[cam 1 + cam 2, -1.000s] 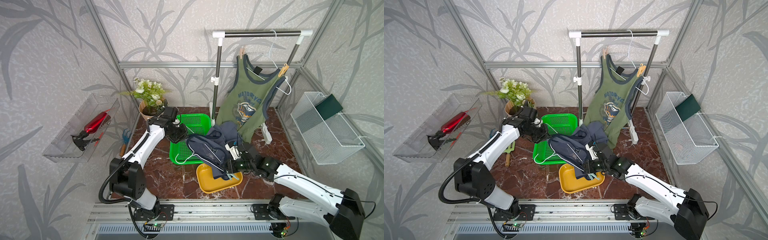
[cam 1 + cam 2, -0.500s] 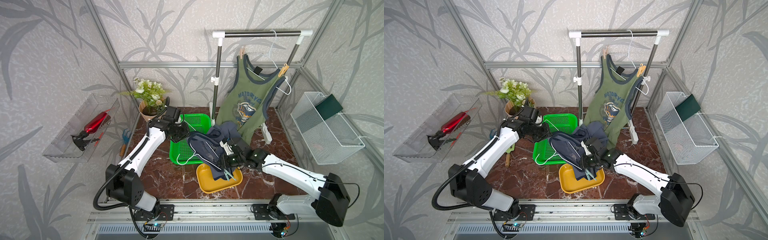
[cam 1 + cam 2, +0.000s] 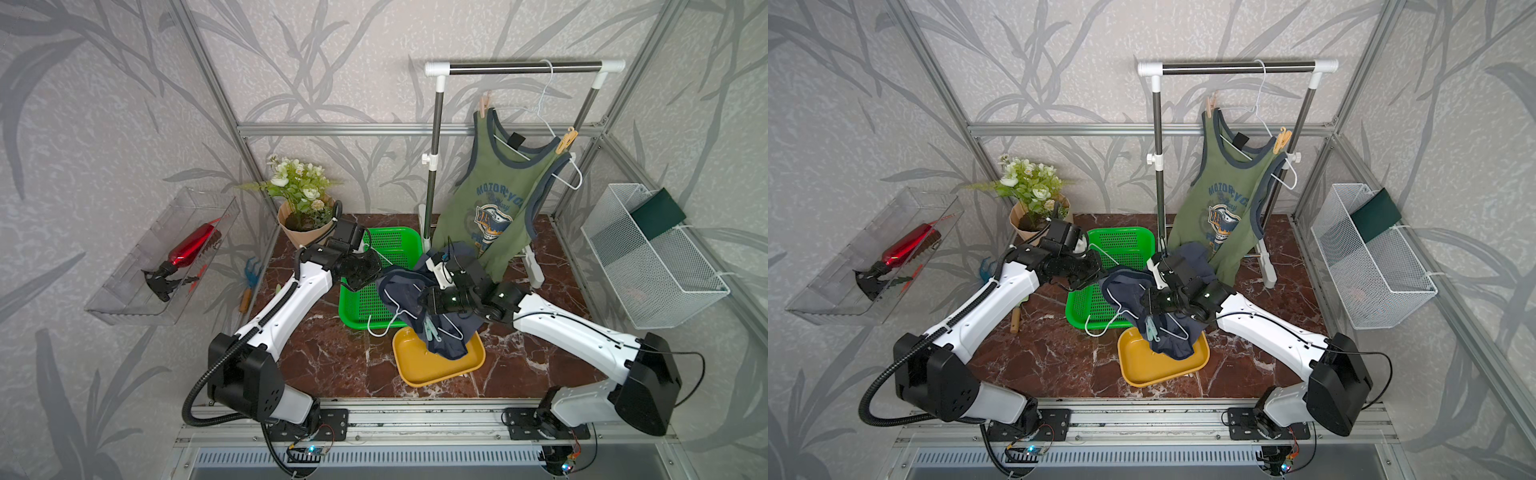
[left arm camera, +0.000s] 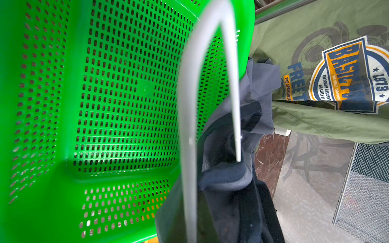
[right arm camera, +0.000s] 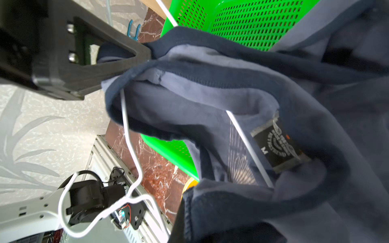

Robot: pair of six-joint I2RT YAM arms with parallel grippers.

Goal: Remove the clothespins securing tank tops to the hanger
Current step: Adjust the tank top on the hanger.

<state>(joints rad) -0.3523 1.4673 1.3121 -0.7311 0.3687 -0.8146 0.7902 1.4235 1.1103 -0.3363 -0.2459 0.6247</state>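
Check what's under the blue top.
The blue top's lower end hangs over the back half of the yellow tray; the tray's near rim is bare. A corner of the green basket lies beneath its other side. The tray floor under the cloth is hidden, and contact can't be told.

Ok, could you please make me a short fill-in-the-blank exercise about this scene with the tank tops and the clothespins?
1. The green tank top under the rail is pinned by ___ clothespins.
2. The teal clothespin is clipped to the ___ tank top.
3. That top's lowest part hangs over the ___ tray.
4. The spray bottle in the clear wall bin is ___.

Missing words: two; blue; yellow; red.
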